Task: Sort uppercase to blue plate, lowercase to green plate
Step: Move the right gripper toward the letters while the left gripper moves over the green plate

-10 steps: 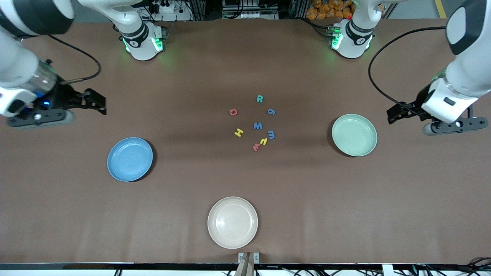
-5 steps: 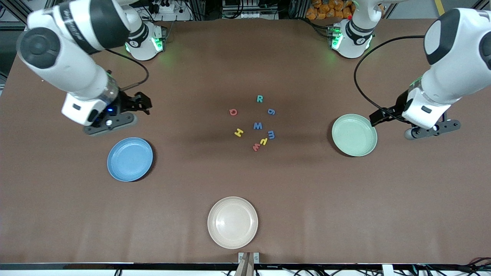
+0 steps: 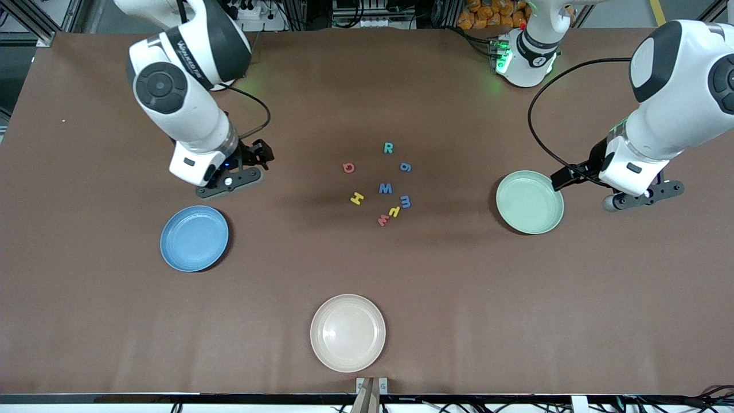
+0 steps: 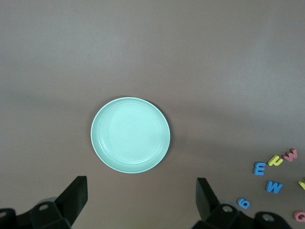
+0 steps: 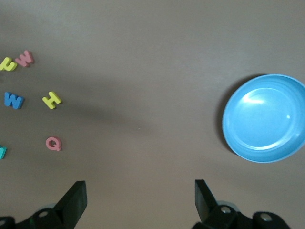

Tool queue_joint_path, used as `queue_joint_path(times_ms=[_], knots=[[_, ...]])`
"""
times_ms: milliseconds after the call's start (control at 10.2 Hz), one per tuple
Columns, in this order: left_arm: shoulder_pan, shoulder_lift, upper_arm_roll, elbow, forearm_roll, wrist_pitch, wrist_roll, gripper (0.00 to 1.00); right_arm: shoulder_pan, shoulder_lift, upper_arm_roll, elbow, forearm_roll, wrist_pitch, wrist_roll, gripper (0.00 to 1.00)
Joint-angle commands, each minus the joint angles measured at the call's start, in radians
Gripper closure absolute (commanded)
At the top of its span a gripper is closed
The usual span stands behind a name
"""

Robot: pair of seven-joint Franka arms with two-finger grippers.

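change: your right gripper (image 3: pixel 261 156) swung in toward the letters (image 3: pixel 385 188), left gripper (image 3: pixel 565 178) by green plate (image 3: pixel 530 202) | jaws: both wide open, empty | task: nothing sorted, blue plate (image 3: pixel 194 238) at letters' 8 o'clock

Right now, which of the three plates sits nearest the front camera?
The cream plate. It lies lowest in the front view, below the letters, while the blue plate and the green plate sit higher, toward either end of the table.

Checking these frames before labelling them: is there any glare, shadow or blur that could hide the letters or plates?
Front view: even light, a soft dark shadow band across the letters near the blue M, and a faint sheen on the cream plate. Right wrist view: bright glare patches on the blue plate, letters sharp. Left wrist view: green plate evenly lit, no glare.
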Motion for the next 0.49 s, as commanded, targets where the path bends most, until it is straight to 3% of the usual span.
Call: queue_joint_path(times_ms=[0, 393], knots=[[0.012, 0.003, -0.006, -0.029, -0.014, 0.035, -0.052, 0.0, 0.02, 0.003, 0.029, -0.063, 0.005, 0.088, 0.038, 0.0], [-0.014, 0.002, -0.017, -0.055, -0.012, 0.063, -0.109, 0.0, 0.025, 0.012, 0.052, -0.074, 0.005, 0.105, 0.057, 0.0]])
